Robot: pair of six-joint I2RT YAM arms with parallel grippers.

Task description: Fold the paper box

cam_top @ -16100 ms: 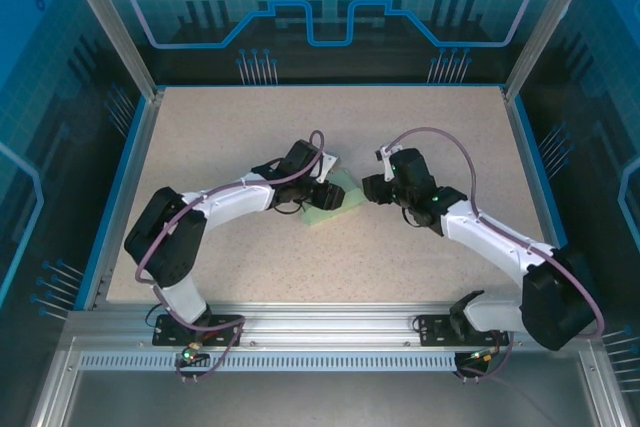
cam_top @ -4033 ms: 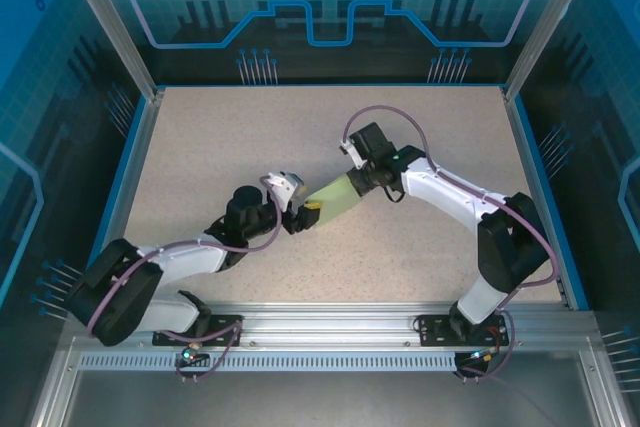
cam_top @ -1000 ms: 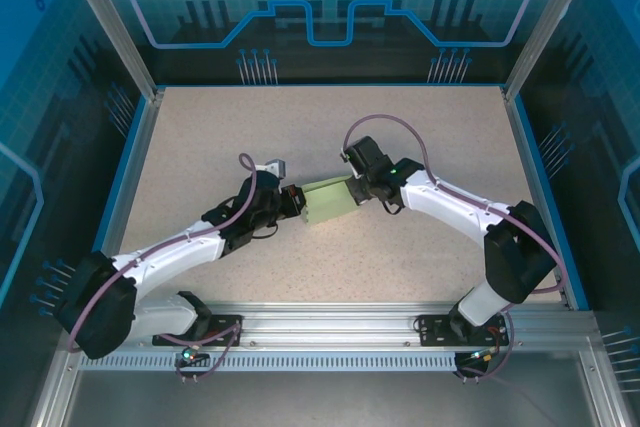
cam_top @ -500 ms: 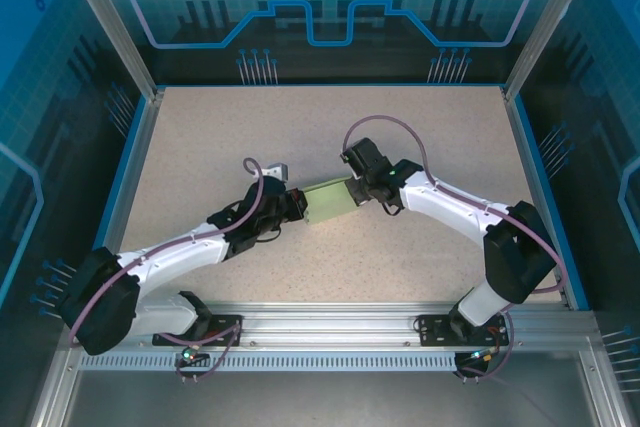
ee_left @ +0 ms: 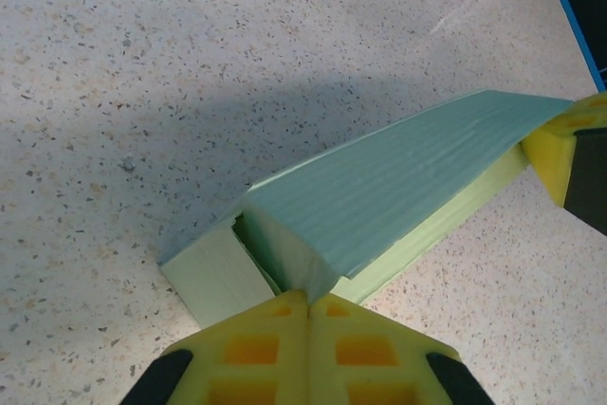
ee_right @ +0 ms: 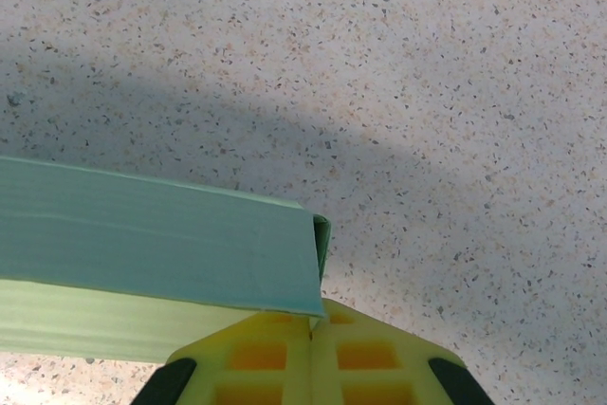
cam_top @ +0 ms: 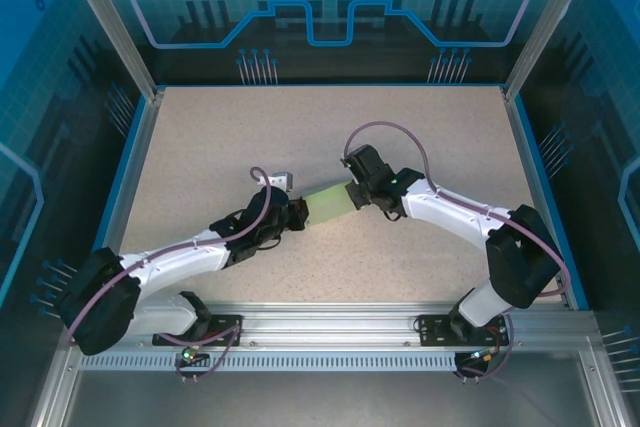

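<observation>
Both clamped shut on box (cam_top: 328, 204) ends: left end effector (ee_left: 308, 296), right end effector (ee_right: 313, 318). Tilted and swung nearer lately; left flap (ee_left: 283, 251) still needs tucking.

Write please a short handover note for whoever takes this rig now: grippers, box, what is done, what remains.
Left gripper: shut on the paper box, pinching an end flap.
Right gripper: shut on the opposite end's corner.
Box: held between both over the middle of the table.
Done: folded into a flat rectangular body.
Remaining: the end at the left gripper looks open; probably tuck that flap in.
</observation>
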